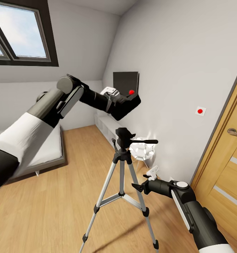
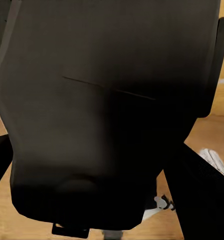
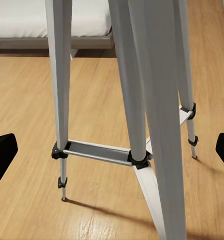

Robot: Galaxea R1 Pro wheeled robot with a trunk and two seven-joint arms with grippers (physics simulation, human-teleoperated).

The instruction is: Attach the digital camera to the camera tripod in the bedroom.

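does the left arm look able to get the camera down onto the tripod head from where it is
Probably yes. The left gripper holds the digital camera in the air above the camera tripod, whose black head stands bare beneath it. The right gripper sits lower, beside the legs, out of that path.

Head view: looks forward and down from above both arms, toward the room corner, with the camera tripod [image 1: 122, 182] mid-frame.
Left wrist view: pressed close against the dark digital camera [image 2: 107, 110], wood floor at the edges.
Right wrist view: low and near the tripod legs, facing the bed [image 3: 47, 22].
Shared: tripod, floor [image 1: 55, 207].
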